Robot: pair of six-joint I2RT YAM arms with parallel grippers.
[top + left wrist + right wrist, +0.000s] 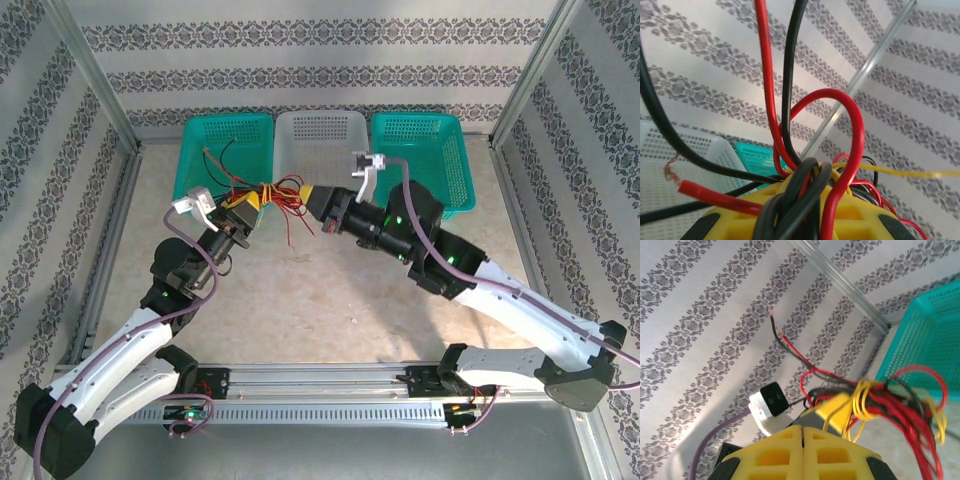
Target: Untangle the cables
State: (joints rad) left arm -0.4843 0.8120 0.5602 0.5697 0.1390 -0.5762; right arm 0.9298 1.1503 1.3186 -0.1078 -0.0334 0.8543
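- Holds the cables (272, 195) up off the desk (330, 300), near its far edge, just in front of the left basket (205, 150) and the middle basket (320, 130).
- Clamps the left pincer (247, 208) on the knot, with red and black strands bunched between its yellow fingers (865, 220) and loops fanning out beyond them.
- Presses the right pincer (312, 198) fully together; cannot tell whether a strand is nipped at its tips.
- Sets the knot between the two pincers, gripped by the left and just beside the right, with loose red ends trailing down toward the desk.
- Probably lifts the bundle to let the strands dangle and expose the crossings.
- Probably anchors with the left to free the right for drawing out one strand.
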